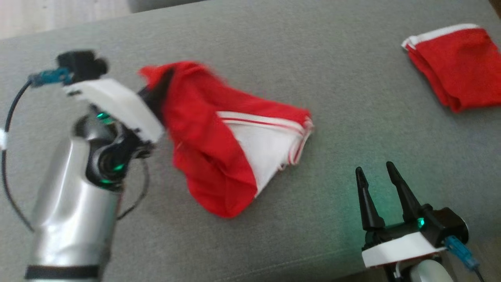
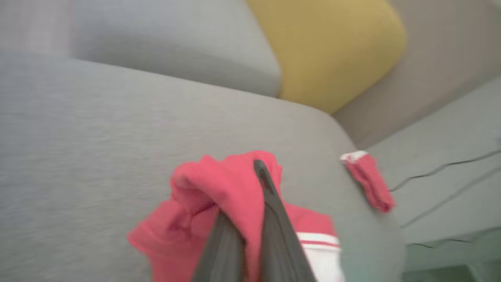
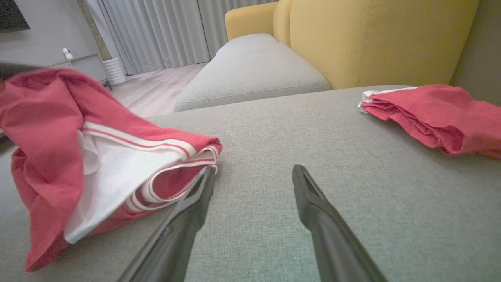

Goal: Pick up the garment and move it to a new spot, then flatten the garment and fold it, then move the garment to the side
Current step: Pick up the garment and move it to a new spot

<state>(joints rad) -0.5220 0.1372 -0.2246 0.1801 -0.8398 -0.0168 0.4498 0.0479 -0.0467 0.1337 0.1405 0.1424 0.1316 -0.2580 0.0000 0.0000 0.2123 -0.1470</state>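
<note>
The garment (image 1: 211, 149) is red with a white panel and red-white striped trim, bunched up on the grey cushion (image 1: 274, 51). My left gripper (image 1: 156, 92) is shut on its upper left corner, lifting that end while the rest drapes down to the cushion. In the left wrist view the dark fingers (image 2: 270, 203) pinch a fold of the red garment (image 2: 231, 184). My right gripper (image 1: 377, 172) stands open just above the cushion, right of the garment and apart from it. In the right wrist view, the right gripper (image 3: 254, 170) holds nothing, and the garment's (image 3: 117, 156) striped edge lies beside its left fingertip.
A second red garment (image 1: 458, 66) with white trim lies folded at the cushion's far right, also seen as the folded red garment (image 3: 438, 109). A yellow sofa back (image 3: 372, 39) rises behind the cushion. Another grey seat (image 3: 250, 74) lies beyond, with floor and curtains to the left.
</note>
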